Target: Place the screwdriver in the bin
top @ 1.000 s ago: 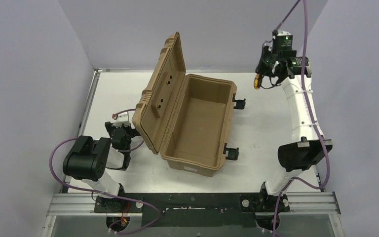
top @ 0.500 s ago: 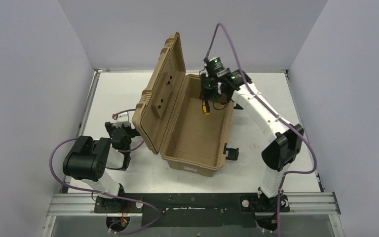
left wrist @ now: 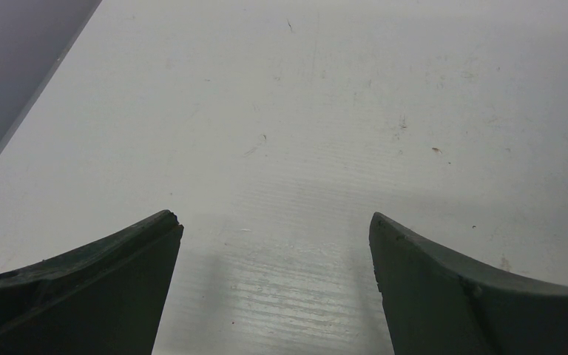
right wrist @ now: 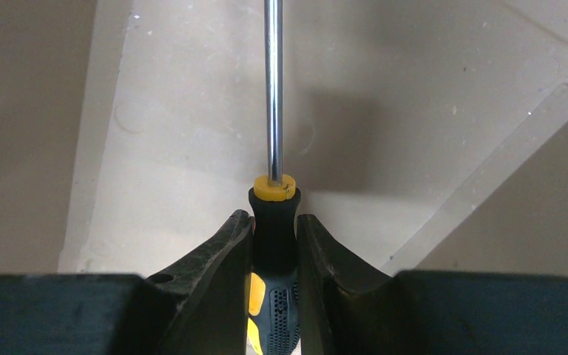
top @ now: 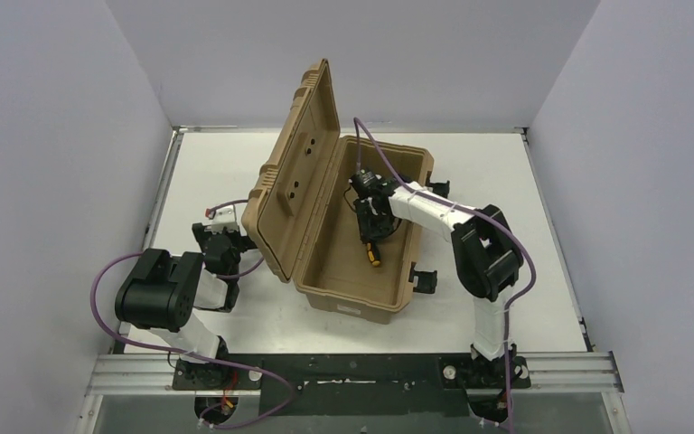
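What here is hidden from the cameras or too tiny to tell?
- Tip of the screwdriver: cut off by the top edge of the right wrist view, too small in the top view.
- Whether it touches the floor of the bin: too small from the top, and the right gripper covers its handle.
- The handle's rear end: hidden between the fingers, right wrist view.

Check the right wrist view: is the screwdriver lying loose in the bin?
No, the screwdriver is clamped by its black handle between the jaws.
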